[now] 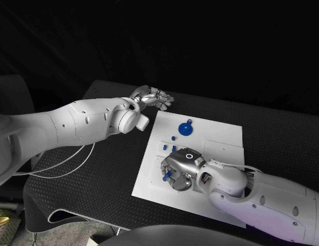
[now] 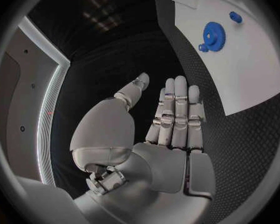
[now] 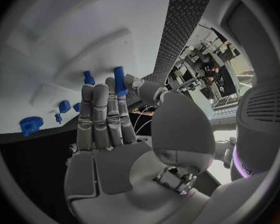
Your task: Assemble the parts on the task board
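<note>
Hovering over the task board (image 1: 219, 136), right hand (image 1: 180, 171) pinches a blue peg (image 3: 119, 80), long axis tilted; left hand (image 1: 154, 97) open, empty, off-board, farther from parts.

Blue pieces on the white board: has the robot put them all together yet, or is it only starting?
It looks early. A blue gear already sits on the white board. The right robot hand is over the board, pinching a blue peg. A few small blue pieces still lie loose. The left robot hand hovers open beside the board, holding nothing.
</note>
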You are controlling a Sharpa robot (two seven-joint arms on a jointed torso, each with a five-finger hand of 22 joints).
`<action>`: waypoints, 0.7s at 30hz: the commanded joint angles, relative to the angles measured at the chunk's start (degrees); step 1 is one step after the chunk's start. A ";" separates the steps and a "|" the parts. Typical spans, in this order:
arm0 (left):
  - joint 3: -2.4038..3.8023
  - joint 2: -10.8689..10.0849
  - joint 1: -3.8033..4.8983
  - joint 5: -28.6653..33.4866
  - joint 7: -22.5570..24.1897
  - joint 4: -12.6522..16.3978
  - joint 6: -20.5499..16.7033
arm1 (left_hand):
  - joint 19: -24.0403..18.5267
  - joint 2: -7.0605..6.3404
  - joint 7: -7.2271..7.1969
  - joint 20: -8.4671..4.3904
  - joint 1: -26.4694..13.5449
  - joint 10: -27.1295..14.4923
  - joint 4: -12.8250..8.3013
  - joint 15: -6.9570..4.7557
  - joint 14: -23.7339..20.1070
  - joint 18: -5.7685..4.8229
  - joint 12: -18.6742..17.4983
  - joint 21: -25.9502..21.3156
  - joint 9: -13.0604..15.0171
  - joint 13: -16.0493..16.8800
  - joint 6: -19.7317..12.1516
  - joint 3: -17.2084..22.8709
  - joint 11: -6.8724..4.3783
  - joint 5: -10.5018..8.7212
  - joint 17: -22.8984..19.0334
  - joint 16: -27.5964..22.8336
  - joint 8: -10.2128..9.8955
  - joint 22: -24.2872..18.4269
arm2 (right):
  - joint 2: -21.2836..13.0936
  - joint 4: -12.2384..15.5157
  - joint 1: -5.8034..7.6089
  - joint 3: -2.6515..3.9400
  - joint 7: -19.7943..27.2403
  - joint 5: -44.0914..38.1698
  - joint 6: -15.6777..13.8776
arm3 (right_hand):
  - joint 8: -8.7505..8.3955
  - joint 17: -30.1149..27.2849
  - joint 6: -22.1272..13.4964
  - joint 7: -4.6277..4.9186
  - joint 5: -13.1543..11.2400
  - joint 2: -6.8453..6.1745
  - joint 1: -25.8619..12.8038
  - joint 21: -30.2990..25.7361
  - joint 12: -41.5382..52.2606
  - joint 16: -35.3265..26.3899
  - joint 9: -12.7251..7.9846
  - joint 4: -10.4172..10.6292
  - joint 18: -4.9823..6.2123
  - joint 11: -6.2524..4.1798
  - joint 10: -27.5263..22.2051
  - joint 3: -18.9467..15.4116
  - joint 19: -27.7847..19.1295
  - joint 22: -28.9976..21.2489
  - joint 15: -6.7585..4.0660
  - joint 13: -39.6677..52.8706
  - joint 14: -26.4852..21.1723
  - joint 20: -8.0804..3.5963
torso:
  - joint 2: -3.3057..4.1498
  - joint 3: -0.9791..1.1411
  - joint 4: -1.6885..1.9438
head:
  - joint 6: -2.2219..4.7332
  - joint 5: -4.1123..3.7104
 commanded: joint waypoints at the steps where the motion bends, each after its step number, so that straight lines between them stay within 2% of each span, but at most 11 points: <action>1: 0.04 0.03 0.04 0.25 0.45 0.20 0.71 | 0.45 0.53 -0.14 -0.06 -0.07 -0.33 0.48 -0.02 0.31 0.00 0.13 -0.27 0.00 0.08 -0.37 -0.01 -0.07 0.33 0.08 -0.32 0.10 0.10 | 0.16 0.01 -0.05 -0.05 -1.33 -2.82 3.48 | 0.30 0.08 0.36 0.17 0.16 0.51 -0.17 0.16 -0.02 -0.07 0.11 0.02 0.41 0.10 0.16 0.32 0.33 0.72 -0.26 -0.10 -0.04 0.08 | -0.01 -0.04 0.03 | 0.04 -0.07; 5: 0.04 0.00 0.04 0.25 0.42 0.28 0.70 | 0.46 0.55 -0.14 -0.06 -0.07 -0.33 0.49 -0.02 0.31 0.00 0.13 -0.29 0.00 0.08 -0.37 0.00 -0.08 0.33 0.10 -0.34 0.10 0.11 | 0.46 0.36 -0.05 -0.06 -1.65 -3.56 4.64 | 0.29 0.09 0.35 0.17 0.16 0.49 -0.19 0.15 -0.03 -0.06 0.12 -0.01 0.41 0.10 0.15 0.31 0.31 0.73 -0.26 -0.08 -0.03 0.08 | 0.00 -0.07 0.07 | 0.00 -0.03; 13: 0.04 0.07 0.05 0.25 0.42 0.30 0.67 | 0.46 0.53 -0.14 -0.06 -0.07 -0.33 0.50 -0.02 0.31 0.00 0.13 -0.31 0.00 0.08 -0.38 0.00 -0.08 0.33 0.14 -0.37 0.10 0.13 | 1.13 0.69 -0.03 -0.06 -1.25 -3.46 3.70 | 0.28 0.10 0.34 0.18 0.16 0.50 -0.23 0.15 -0.04 -0.06 0.14 -0.03 0.41 0.10 0.14 0.30 0.30 0.74 -0.26 -0.07 -0.02 0.09 | -0.02 -0.05 0.13 | -0.02 -0.05; 19: 0.04 0.02 0.05 0.25 0.37 0.39 0.67 | 0.46 0.52 -0.14 -0.07 -0.06 -0.34 0.50 -0.02 0.31 0.01 0.13 -0.33 0.00 0.08 -0.38 0.00 -0.08 0.33 0.16 -0.39 0.10 0.14 | 1.41 0.59 -0.03 -0.08 -1.74 -3.36 4.82 | 0.21 0.09 0.25 0.22 0.16 0.47 -0.45 0.11 -0.13 -0.11 0.17 0.02 0.41 0.16 0.02 0.26 0.22 0.74 -0.21 -0.04 -0.07 0.13 | -0.02 -0.12 0.08 | -0.10 -0.11; 21: 0.04 0.00 0.05 0.25 0.35 0.41 0.70 | 0.46 0.51 -0.14 -0.07 -0.06 -0.33 0.50 -0.02 0.31 0.01 0.13 -0.34 0.00 0.08 -0.38 -0.01 -0.08 0.33 0.17 -0.40 0.10 0.14 | 1.41 0.45 -0.03 -0.08 -1.86 -3.20 4.75 | 0.16 0.09 0.18 0.25 0.16 0.47 -0.56 0.08 -0.19 -0.15 0.19 0.04 0.41 0.20 -0.07 0.25 0.15 0.75 -0.17 -0.03 -0.13 0.16 | -0.02 -0.08 0.04 | -0.04 -0.06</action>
